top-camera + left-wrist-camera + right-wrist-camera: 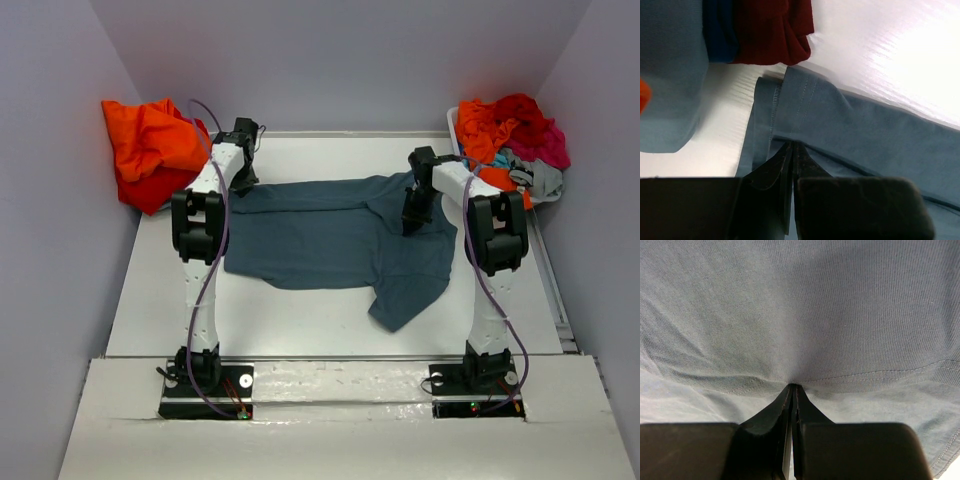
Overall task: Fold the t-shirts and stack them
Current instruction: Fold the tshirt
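Both tools were pinched shut over one dark slate-blue cloth t-shirt (330, 235) spread on the white table (300, 330), long axis left to right. The left gripper (792, 150) was just above its far left edge and the right gripper (793, 389) held its far right, with the cloth trailing toward the near side.

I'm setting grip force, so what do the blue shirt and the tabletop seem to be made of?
Blue shirt: soft knit cloth, likely cotton jersey, with a matte finish. It shows fine knit ribs, a stitched hem and puckers where it is pinched.
Tabletop: a hard white sheet, perhaps plastic or painted board, fairly glossy. It shows bright glare and faint parallel lines.
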Robot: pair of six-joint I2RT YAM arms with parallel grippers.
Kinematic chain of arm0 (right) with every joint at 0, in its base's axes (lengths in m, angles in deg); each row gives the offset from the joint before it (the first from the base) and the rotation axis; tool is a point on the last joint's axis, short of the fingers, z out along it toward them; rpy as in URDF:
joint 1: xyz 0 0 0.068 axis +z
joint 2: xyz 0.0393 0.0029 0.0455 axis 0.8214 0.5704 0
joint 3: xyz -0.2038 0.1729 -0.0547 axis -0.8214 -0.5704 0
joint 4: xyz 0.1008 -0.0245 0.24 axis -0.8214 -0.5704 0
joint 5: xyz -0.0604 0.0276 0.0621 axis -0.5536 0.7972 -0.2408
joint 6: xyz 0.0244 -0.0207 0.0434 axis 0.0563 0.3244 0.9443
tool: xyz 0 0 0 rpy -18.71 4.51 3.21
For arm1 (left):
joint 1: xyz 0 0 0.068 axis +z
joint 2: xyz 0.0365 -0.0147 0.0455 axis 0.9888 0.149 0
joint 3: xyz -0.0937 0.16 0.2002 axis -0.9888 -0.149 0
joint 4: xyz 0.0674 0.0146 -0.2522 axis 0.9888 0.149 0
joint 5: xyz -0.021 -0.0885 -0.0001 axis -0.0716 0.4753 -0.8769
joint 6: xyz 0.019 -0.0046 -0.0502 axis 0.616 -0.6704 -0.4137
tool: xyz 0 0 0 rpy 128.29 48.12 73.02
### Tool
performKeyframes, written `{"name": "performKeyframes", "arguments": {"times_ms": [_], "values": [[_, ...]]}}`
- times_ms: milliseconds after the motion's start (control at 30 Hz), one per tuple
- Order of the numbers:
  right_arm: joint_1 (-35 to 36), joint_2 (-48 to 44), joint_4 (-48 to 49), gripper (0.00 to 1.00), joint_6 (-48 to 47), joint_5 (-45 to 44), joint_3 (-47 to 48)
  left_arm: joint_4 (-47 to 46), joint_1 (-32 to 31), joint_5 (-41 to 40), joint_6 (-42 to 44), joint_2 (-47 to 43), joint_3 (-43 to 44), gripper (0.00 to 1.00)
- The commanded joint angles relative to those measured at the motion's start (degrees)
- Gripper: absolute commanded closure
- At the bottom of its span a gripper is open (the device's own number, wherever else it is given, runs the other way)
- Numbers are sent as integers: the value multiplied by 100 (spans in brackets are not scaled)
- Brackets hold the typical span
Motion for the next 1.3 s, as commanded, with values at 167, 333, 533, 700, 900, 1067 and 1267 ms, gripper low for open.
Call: {"name": "performKeyframes", "arguments": {"times_ms": [167,333,533,700,900,1067,1267], "values": [[53,-124,84,92,0,50,-35,5,16,4,2,-313,-727,84],[53,-107,128,92,-17,77,-88,-57,16,-118,2,-453,-877,66],[53,-80,137,92,-26,59,-79,13,16,-338,-15,-559,-780,49],[53,-36,145,92,-35,68,-71,48,16,-400,-15,-612,-745,46],[53,16,154,92,-35,68,-70,49,16,-409,-6,-665,-815,49],[53,60,154,92,-35,68,-62,40,16,-400,-6,-700,-868,80],[53,87,154,92,-44,68,-53,92,16,-330,-50,-735,-842,94]]}}
